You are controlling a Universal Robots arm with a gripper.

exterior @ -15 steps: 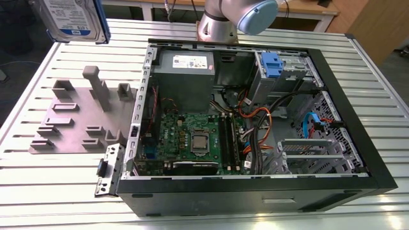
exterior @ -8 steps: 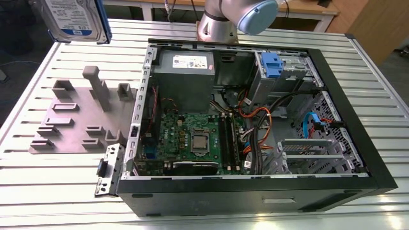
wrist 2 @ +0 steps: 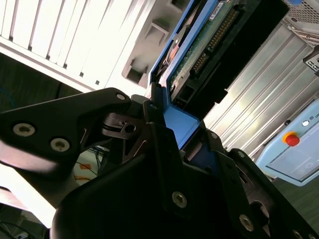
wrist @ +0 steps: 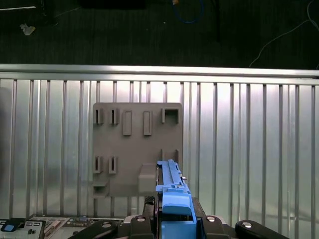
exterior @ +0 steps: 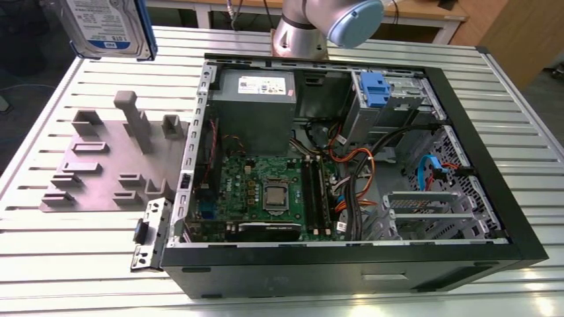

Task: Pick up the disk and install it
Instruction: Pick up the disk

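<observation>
1. Exterior view: the disk point(exterior: 107, 26) hangs in the air at 11 o'clock in the frame, clear of the desk point(exterior: 79, 264). Its white-and-blue label faces the camera, and its blue carrier frame shows along its 3 o'clock edge.
2. An open computer case point(exterior: 352, 257) lies on its side on the desk, spreading from the centre of the frame toward 4 o'clock. The disk is well apart from it, off the case's 10 o'clock corner.
3. Inside the case, the power supply point(exterior: 255, 99) sits at the 12 o'clock end and the motherboard point(exterior: 264, 191) lies toward 6 o'clock. A lone blue bracket point(exterior: 374, 89) sits in the drive bay near the 1 o'clock corner.
4. A grey fixture plate point(exterior: 97, 165) lies flat on the desk just beside the case, at its 9 o'clock side.
5. The arm point(exterior: 304, 30) stands at 12 o'clock, behind the case.
6. In the second wrist view the hand point(wrist 2: 180, 130) is closed on the disk point(wrist 2: 199, 47). Its black fingers point(wrist 2: 155, 127) press against either side of the blue carrier frame, and the drive's green circuit-board face is turned toward this camera.
7. In the first wrist view the disk point(wrist: 172, 191) is seen edge-on, standing up out of the hand point(wrist: 174, 226). The fixture plate point(wrist: 129, 144) and the ribbed desk point(wrist: 249, 149) lie beyond it.
</observation>
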